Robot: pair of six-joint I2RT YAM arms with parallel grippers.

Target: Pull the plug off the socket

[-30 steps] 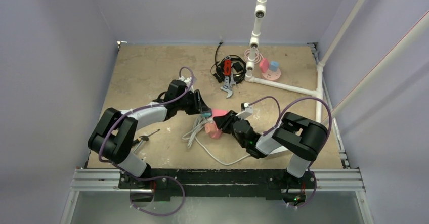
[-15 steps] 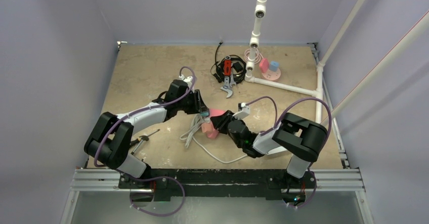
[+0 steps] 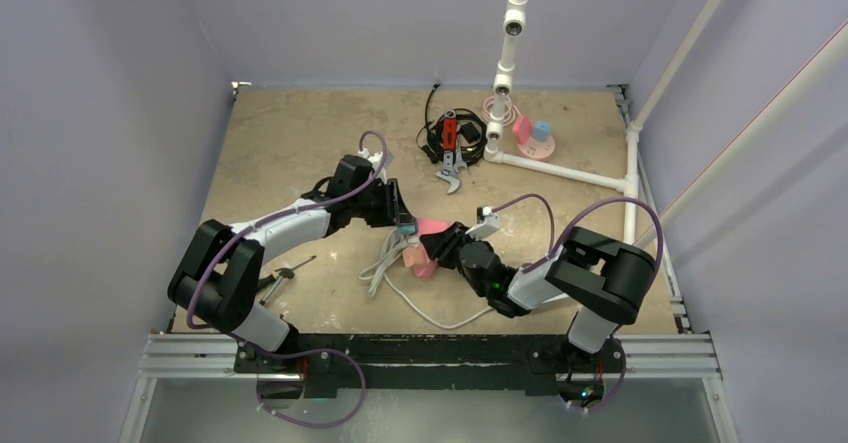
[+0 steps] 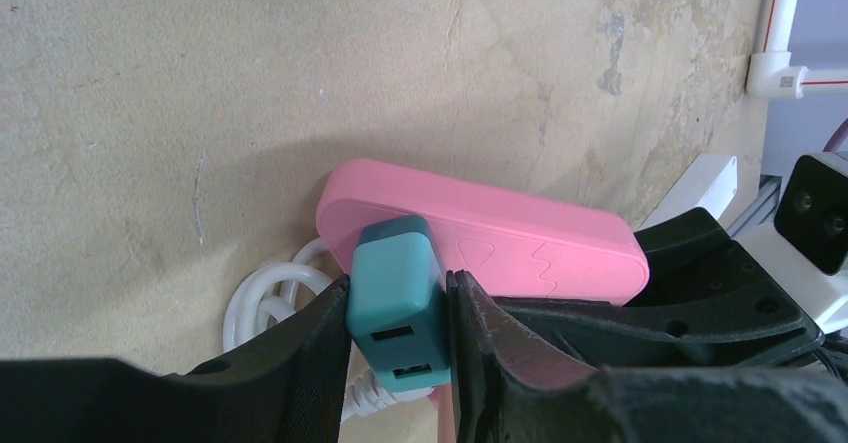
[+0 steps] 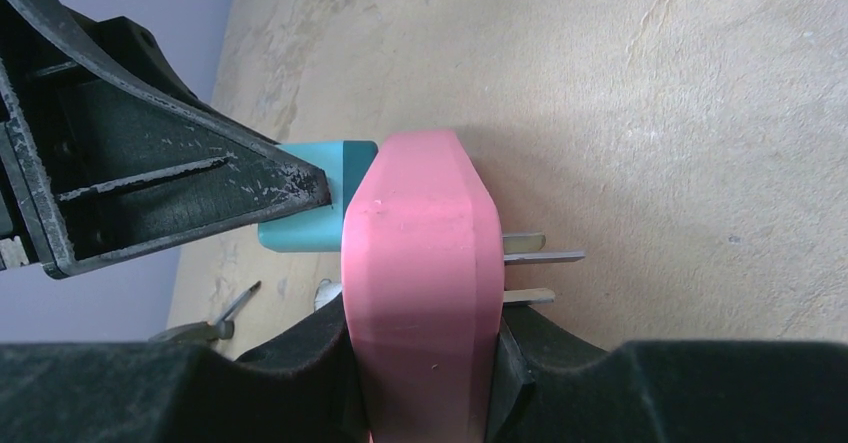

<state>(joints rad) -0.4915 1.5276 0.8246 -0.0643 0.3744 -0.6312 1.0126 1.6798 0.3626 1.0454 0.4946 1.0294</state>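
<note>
The plug is a small teal cube with two USB slots. It sits against the face of the socket, a flat pink outlet block, and no gap shows between them. My left gripper is shut on the plug's two sides. My right gripper is shut on the pink block, whose metal prongs stick out on the side away from the plug. From above, both grippers meet mid-table, left and right, with the block between them.
A coiled white cord lies under the block. A screwdriver rests near the left arm. At the back are a black and red tool pile, a white pipe frame, and a pink disc carrying a light-blue cube and a pink block.
The right arm's elbow has shifted a little to the right and the left arm has edged over slightly. Both grips hold, and the plug still sits on the block.
</note>
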